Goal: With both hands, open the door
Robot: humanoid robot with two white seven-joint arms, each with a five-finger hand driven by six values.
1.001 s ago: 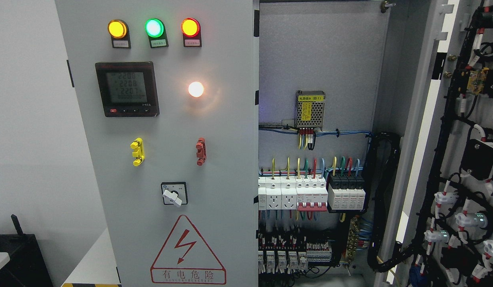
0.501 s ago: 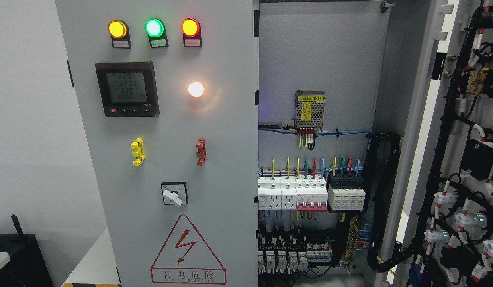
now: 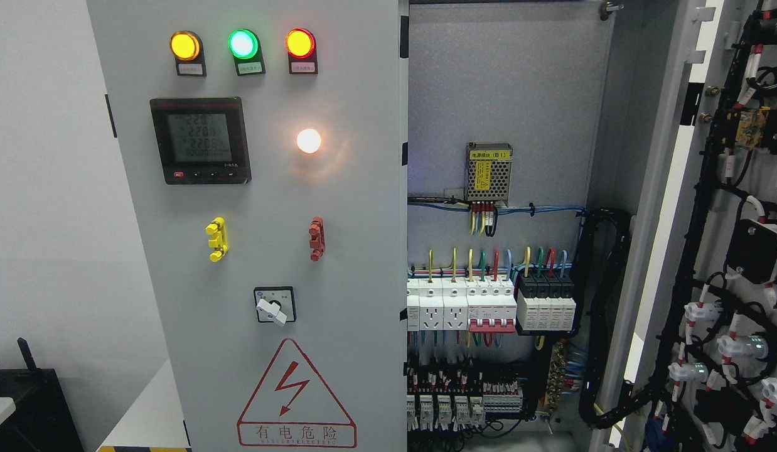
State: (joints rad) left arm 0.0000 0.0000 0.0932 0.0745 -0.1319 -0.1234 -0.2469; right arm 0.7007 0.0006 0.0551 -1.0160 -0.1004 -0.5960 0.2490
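A grey electrical cabinet fills the head view. Its left door (image 3: pixel 269 188) is shut and carries three indicator lamps (image 3: pixel 243 44), a digital meter (image 3: pixel 200 140), a lit white lamp (image 3: pixel 309 140), a yellow handle (image 3: pixel 216 239), a red handle (image 3: pixel 316 238), a rotary switch (image 3: pixel 273 306) and a red hazard triangle (image 3: pixel 294 395). The right door (image 3: pixel 734 238) stands swung wide open at the right, its wired inner face towards me. Neither of my hands shows anywhere.
Inside the open half I see a power supply (image 3: pixel 489 173), rows of breakers (image 3: pixel 489 304), relays (image 3: pixel 464 402) and a black cable bundle (image 3: pixel 605 314). A black object (image 3: pixel 24 402) sits at the lower left, next to a white surface (image 3: pixel 147 408).
Only the digits on the meter have changed; the doors have not moved.
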